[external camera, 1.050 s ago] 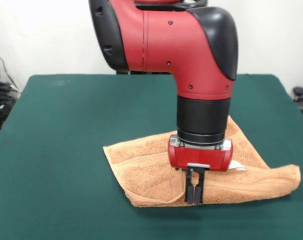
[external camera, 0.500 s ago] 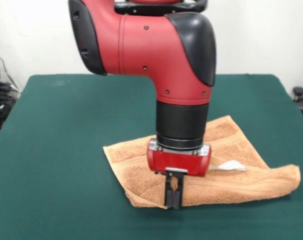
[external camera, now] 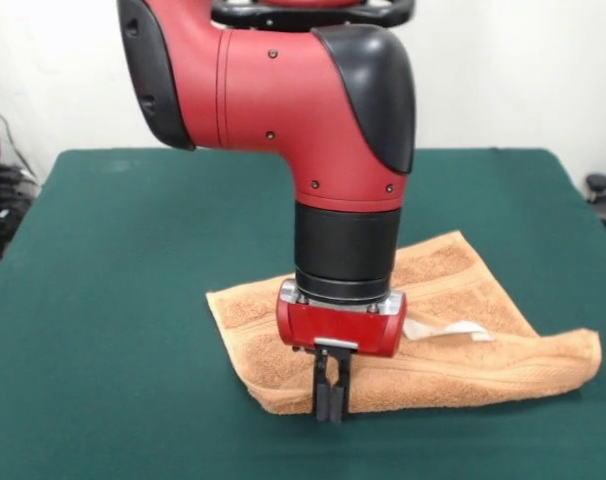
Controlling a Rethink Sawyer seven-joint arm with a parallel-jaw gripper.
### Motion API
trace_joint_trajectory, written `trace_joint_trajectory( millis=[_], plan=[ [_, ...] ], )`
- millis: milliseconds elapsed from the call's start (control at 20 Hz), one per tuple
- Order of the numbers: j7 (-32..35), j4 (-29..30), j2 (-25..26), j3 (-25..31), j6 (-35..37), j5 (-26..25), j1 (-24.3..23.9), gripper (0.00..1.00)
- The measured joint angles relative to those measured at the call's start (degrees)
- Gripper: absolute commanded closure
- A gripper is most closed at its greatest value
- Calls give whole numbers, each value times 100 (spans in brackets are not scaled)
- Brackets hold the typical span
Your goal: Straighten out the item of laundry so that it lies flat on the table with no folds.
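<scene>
The red and black arm point(external camera: 313, 130) reaches down over the green desk point(external camera: 113, 280), its gripper point(external camera: 330, 400) planted at the near folded edge of the orange-tan towel point(external camera: 453, 300). The black jaws stand together, pressed against the front of the fold; they appear to pinch a bit of terry between them, though the front view does not settle whether cloth is truly caught or merely touched.

The towel lies toward the near right part of the desk, not flat: its near portion is doubled over in a thick rolled fold that runs from the left corner out to a tapered end at the right. A woven band stripe runs across the far, uncovered part. A small white label point(external camera: 448, 328) lies on the cloth just to the right of the gripper's red housing.

Compared with a second ago, the gripper has travelled leftward along the fold's near edge, from a spot near the towel's middle to one closer to its left corner, and the whole arm has swung left with it. More of the towel's right half and the full length of the label now show, where the housing hid them before. The towel's outline on the desk looks unchanged between the frames, and the fold remains in place.
</scene>
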Motion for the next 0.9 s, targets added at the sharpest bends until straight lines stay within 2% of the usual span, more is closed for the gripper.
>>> trace_joint_trajectory(
  millis=[900],
  plan=[
    [0,-40,-91,2,243,-24,-16,100]
  ],
)
